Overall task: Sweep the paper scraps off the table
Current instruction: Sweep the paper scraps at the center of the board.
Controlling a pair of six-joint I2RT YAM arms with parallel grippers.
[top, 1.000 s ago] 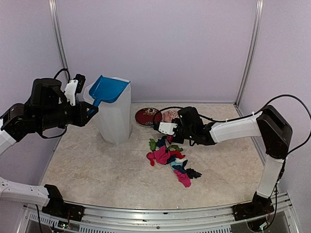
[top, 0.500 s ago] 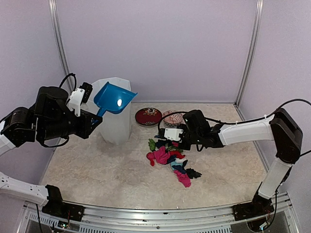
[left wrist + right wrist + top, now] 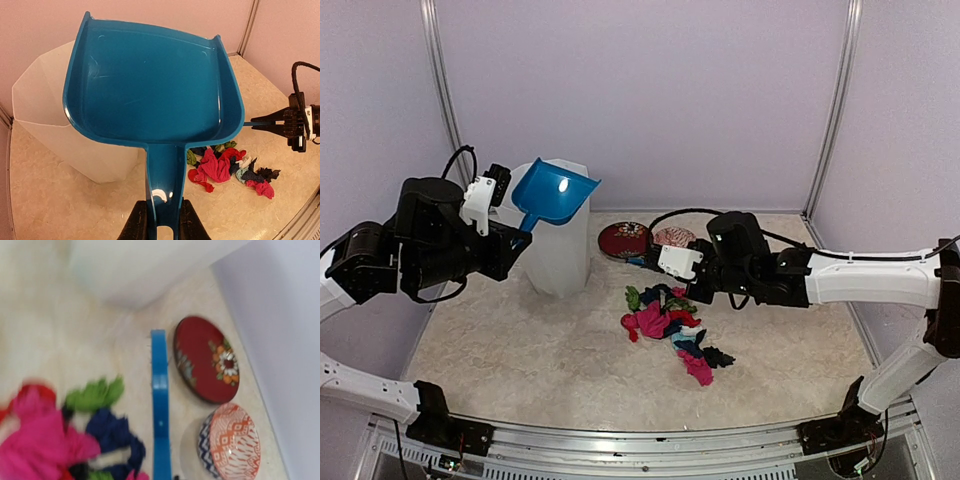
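The left end effector (image 3: 162, 227) pinches narrowly on the handle of a blue dustpan (image 3: 150, 85), which rises ahead of it, raised and tilted, with its scoop facing the wrist camera. Directly beyond and below the pan stands a tall white bin (image 3: 560, 250) on the tabletop (image 3: 520, 350), close in front of this end effector. The paper scraps (image 3: 670, 330) lie heaped well off to its right, past the bin, down on the tabletop.

The right end effector (image 3: 650, 263) is closed tight on a thin blue tool (image 3: 159, 405) that juts straight out from its tips, well above the tabletop. The scraps (image 3: 65, 440) sit just beside and under that tool, on its left in the wrist view. On the tool's other side, close by, sit a red flowered bowl (image 3: 205, 360) and a zigzag-patterned bowl (image 3: 230, 440), side by side. The bin's base blocks the way ahead of the tool.
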